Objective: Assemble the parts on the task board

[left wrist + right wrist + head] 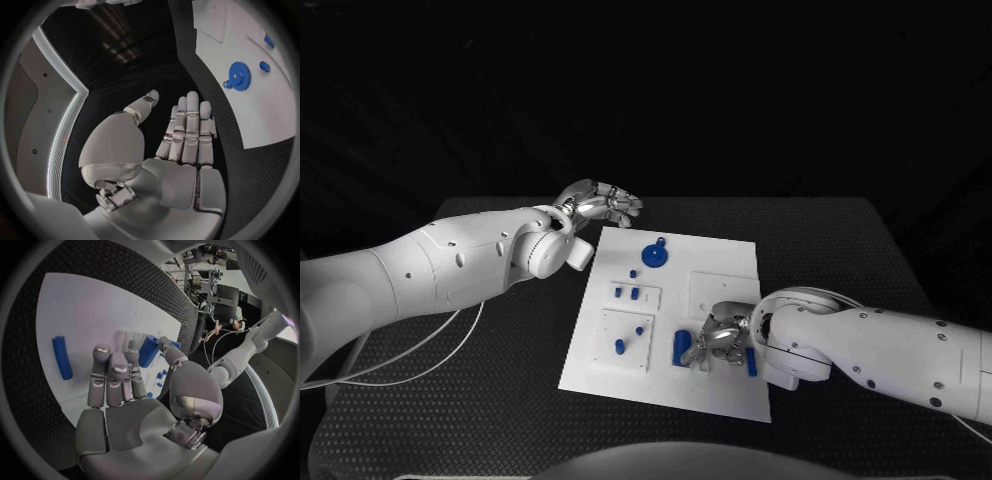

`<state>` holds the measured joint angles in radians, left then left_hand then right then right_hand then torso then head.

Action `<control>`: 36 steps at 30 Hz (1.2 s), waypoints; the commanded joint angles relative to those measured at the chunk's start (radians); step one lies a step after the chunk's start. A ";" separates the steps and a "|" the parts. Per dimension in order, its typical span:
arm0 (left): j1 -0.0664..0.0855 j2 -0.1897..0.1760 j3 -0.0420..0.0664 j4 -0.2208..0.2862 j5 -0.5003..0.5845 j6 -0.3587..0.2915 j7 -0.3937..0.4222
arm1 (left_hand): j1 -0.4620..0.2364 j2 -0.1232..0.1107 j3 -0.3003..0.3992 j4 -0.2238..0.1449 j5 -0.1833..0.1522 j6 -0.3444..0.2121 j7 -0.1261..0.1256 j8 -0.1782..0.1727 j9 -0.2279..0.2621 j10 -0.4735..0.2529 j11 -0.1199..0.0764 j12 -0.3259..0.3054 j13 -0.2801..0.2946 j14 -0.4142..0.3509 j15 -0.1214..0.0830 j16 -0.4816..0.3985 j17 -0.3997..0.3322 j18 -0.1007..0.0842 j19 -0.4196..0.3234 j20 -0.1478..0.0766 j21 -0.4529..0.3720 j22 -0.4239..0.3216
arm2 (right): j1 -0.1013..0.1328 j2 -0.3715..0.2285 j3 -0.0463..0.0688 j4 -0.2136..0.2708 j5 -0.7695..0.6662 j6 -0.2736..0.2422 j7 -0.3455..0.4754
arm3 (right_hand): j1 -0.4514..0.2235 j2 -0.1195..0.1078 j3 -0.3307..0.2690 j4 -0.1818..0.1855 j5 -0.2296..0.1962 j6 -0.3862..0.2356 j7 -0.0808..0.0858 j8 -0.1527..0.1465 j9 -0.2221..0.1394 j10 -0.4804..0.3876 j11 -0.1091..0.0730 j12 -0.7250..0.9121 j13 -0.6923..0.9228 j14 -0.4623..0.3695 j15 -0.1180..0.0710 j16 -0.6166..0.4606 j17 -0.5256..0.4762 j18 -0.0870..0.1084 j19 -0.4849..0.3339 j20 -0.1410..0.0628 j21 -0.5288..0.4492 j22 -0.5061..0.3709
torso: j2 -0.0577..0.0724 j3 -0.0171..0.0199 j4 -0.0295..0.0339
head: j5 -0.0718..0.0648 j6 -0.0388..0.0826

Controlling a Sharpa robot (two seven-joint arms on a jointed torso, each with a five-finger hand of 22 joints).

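Black table (877,250) | left hand (600,203) fingers released | right hand (721,335) fingers partly open over task board (718,260)

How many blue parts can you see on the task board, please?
8 visible: gear and knob at the far end, two pegs mid-board, a stud and short peg nearer, a block and bar flanking the right hand, which may hide more.
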<state>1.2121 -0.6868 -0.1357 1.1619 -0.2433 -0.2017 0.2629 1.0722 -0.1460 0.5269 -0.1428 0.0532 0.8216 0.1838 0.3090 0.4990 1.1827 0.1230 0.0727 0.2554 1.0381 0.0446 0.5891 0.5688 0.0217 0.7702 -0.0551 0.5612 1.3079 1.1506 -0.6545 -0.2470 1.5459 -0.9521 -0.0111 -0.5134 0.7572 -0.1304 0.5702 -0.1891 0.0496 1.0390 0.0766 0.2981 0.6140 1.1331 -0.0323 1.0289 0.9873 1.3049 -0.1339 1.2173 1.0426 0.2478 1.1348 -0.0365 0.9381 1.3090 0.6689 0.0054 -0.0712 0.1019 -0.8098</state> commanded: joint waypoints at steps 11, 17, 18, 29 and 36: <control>0.002 -0.001 0.001 0.004 -0.001 0.014 0.002 | -0.010 0.002 0.001 0.009 0.002 -0.010 0.000 0.005 -0.001 -0.009 -0.001 0.003 0.002 -0.003 0.005 -0.007 0.003 0.017 0.000 0.005 -0.007 0.019 | -0.001 0.003 0.000 -0.005 0.000 0.039 -0.011 | 0.004 0.015 0.169 0.047 0.001 0.016 0.001 -0.005 0.000 0.014 -0.001 -0.007 0.005 0.010 -0.003 -0.001 0.005 0.014 0.007 0.005 0.005 0.015 | -0.001 -0.0004 0.0008 | -0.002 -0.001; 0.002 -0.002 0.001 0.005 -0.001 0.015 0.001 | -0.010 0.002 0.001 0.010 0.002 -0.010 -0.001 0.006 -0.001 -0.009 -0.001 0.003 0.002 -0.003 0.005 -0.007 0.003 0.017 -0.001 0.005 -0.007 0.019 | -0.001 0.004 0.000 -0.005 0.001 0.044 -0.010 | -0.025 -0.032 0.139 0.022 0.009 0.017 0.003 -0.009 -0.002 0.014 0.001 -0.008 0.008 0.012 0.000 -0.001 0.006 0.014 0.008 0.010 0.010 0.016 | 0.000 -0.0002 0.0002 | -0.001 -0.002; 0.002 -0.002 0.001 0.005 -0.001 0.015 0.001 | -0.010 0.002 0.001 0.010 0.002 -0.010 -0.001 0.006 -0.001 -0.009 -0.001 0.003 0.002 -0.003 0.005 -0.007 0.003 0.017 -0.001 0.005 -0.007 0.019 | -0.001 0.004 0.000 -0.005 0.001 0.044 -0.011 | -0.028 -0.038 0.134 0.019 0.008 0.017 0.003 -0.009 -0.002 0.014 0.001 -0.008 0.008 0.012 0.000 -0.001 0.006 0.014 0.008 0.010 0.011 0.016 | 0.000 -0.0002 0.0002 | -0.001 -0.002; 0.002 -0.002 0.000 0.004 -0.003 0.013 -0.001 | -0.008 0.002 0.002 0.010 0.002 -0.010 -0.001 0.006 -0.002 -0.009 -0.001 0.004 0.002 -0.003 0.005 -0.008 0.004 0.017 -0.001 0.005 -0.007 0.020 | -0.001 0.001 0.000 -0.001 0.011 0.046 0.003 | -0.030 -0.102 0.024 -0.028 0.002 0.014 0.002 -0.012 0.005 0.012 -0.001 -0.012 0.014 0.010 -0.003 -0.003 0.007 0.014 0.004 0.003 0.010 0.013 | 0.000 0.0005 0.0004 | 0.000 -0.002; 0.002 -0.001 0.000 0.003 -0.003 0.013 -0.001 | -0.007 0.002 0.002 0.010 0.002 -0.010 -0.001 0.006 -0.002 -0.009 -0.002 0.004 0.002 -0.004 0.005 -0.009 0.004 0.017 -0.001 0.005 -0.008 0.020 | -0.001 -0.003 0.000 0.001 0.008 0.035 0.004 | -0.020 -0.087 -0.028 -0.058 0.004 0.013 0.001 -0.014 0.007 0.011 -0.001 -0.015 0.017 0.009 -0.003 -0.005 0.008 0.014 0.001 0.001 0.006 0.010 | 0.000 0.0012 -0.0005 | 0.001 -0.001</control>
<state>1.2122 -0.6894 -0.1359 1.1632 -0.2440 -0.2004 0.2572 1.0722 -0.1460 0.5274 -0.1379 0.0532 0.8192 0.1814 0.3089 0.4983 1.1794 0.1197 0.0727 0.2561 1.0381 0.0446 0.5852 0.5718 0.0214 0.7702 -0.0551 0.5573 1.3075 1.1501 -0.6564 -0.2472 1.5447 -0.9445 0.0192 -0.5151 0.7323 -0.2210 0.5479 -0.2483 0.0544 1.0522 0.0783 0.2893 0.6200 1.1403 -0.0321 1.0204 1.0026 1.3116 -0.1335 1.2178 1.0497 0.2485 1.1415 -0.0324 0.9444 1.3090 0.6686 0.0058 -0.0710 0.1022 -0.8112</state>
